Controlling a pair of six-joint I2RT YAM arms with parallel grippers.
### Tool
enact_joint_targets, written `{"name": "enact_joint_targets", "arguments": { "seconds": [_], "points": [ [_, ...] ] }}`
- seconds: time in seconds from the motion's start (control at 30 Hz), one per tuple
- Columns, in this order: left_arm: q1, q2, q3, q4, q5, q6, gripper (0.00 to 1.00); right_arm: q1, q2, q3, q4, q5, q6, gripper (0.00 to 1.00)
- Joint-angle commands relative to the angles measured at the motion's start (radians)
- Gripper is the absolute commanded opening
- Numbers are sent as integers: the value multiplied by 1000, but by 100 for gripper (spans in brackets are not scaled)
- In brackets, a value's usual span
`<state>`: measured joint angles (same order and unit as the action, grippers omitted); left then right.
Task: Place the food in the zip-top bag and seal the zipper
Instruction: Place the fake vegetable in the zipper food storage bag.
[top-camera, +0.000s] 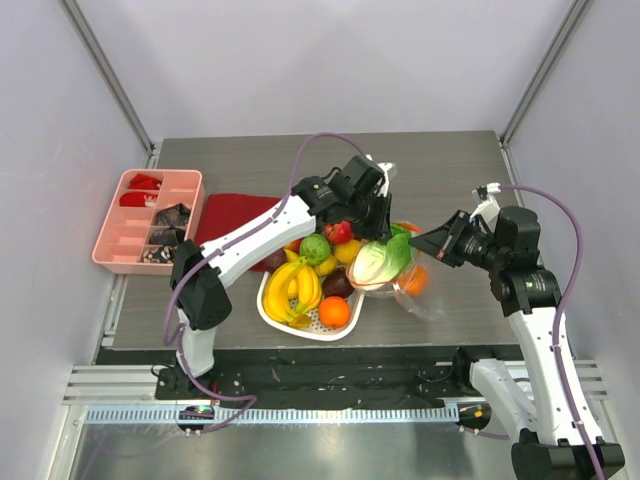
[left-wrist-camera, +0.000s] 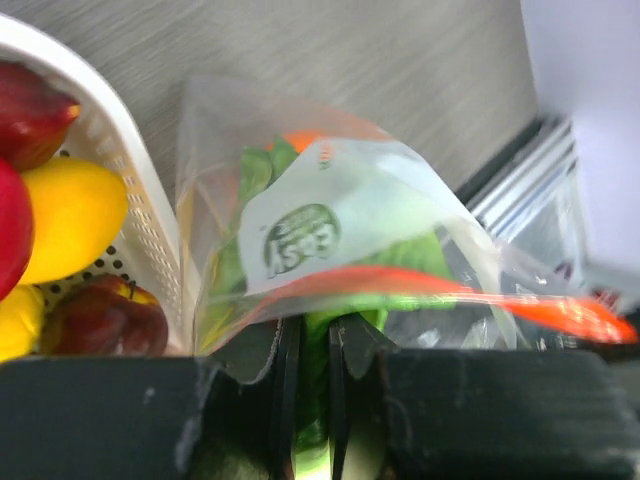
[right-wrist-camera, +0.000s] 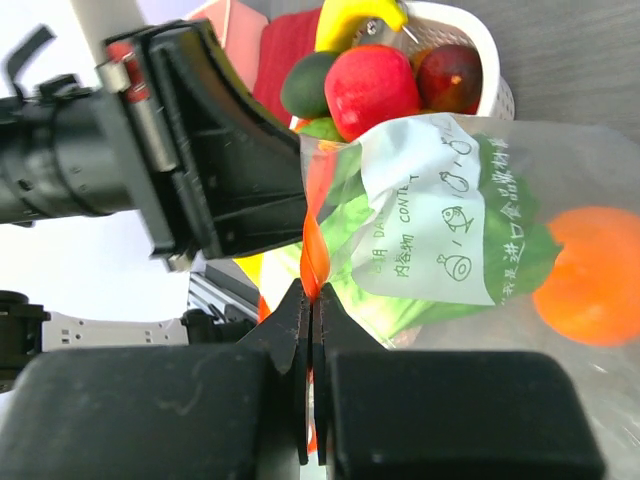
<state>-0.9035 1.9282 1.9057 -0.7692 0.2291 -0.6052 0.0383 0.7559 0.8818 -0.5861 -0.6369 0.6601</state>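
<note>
The clear zip-top bag (top-camera: 428, 300) lies to the right of the white basket (top-camera: 272, 312), mouth held up. Inside it are the pale-green cabbage (top-camera: 382, 262) and an orange (top-camera: 416, 281). My left gripper (top-camera: 378, 222) reaches over the basket and is shut on a cabbage leaf (left-wrist-camera: 312, 330) at the bag's mouth, just under the red-orange zipper (left-wrist-camera: 400, 283). My right gripper (right-wrist-camera: 312, 300) is shut on the zipper strip (right-wrist-camera: 316, 240) and holds that edge up. The bag's white label (right-wrist-camera: 440, 225), the cabbage (right-wrist-camera: 525, 250) and the orange (right-wrist-camera: 595, 275) show in the right wrist view.
The basket holds bananas (top-camera: 295, 285), an orange (top-camera: 334, 312), a red apple (right-wrist-camera: 370, 90), a green fruit (top-camera: 316, 248) and dark purple ones (top-camera: 338, 284). A dark red cloth (top-camera: 235, 215) and a pink compartment tray (top-camera: 140, 222) lie at the left.
</note>
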Motion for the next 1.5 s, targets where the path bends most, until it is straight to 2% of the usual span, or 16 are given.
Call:
{"name": "enact_joint_targets", "arguments": {
  "seconds": [0.0, 0.07, 0.17, 0.23, 0.3, 0.5, 0.8, 0.87, 0.93, 1.0, 1.03, 1.07, 1.13, 1.33, 1.43, 1.47],
  "points": [
    [23, -20, 26, 45, -145, -274, 0, 11, -32, -6, 92, -17, 42, 1],
    [20, 4, 68, 21, -132, -292, 0, 17, -38, -17, 98, -17, 41, 1],
    [0, 21, 111, -25, -223, -263, 0, 25, -44, -12, 94, -17, 33, 1],
    [3, 50, 118, -4, -165, -236, 0, 25, -49, -9, 83, -6, 18, 1],
    [-11, 75, 191, -97, -212, -209, 0, 26, -55, -20, 91, -6, 19, 1],
    [-3, 29, 171, -40, -350, -310, 0, 31, -55, -52, 101, -15, 71, 1],
    [-5, 88, 162, -21, -303, -485, 1, 31, 16, -73, 227, -63, 203, 1],
    [-5, 86, 136, -18, -309, -485, 5, 32, 29, -75, 265, -73, 239, 1],
    [-5, 84, 136, -7, -306, -424, 20, 31, 42, -73, 287, -89, 257, 1],
    [-5, 77, 147, -15, -298, -307, 47, 31, 51, -53, 289, -90, 262, 1],
    [-6, 55, 142, -19, -294, -262, 55, 31, 51, -44, 289, -93, 265, 1],
    [-3, 37, 133, -22, -290, -231, 75, 28, 49, -43, 284, -92, 269, 1],
    [12, -35, 68, -7, -265, -167, 88, 23, 48, -44, 281, -92, 271, 1],
    [100, -242, -196, 221, 7, -79, 87, -3, 48, -60, 279, -107, 277, 1],
    [106, -322, -223, 242, 27, 31, 78, -6, 42, -53, 278, -115, 266, 1],
    [107, -337, -224, 237, 16, 94, 70, -5, 39, -52, 279, -116, 263, 1]
  ]
}}
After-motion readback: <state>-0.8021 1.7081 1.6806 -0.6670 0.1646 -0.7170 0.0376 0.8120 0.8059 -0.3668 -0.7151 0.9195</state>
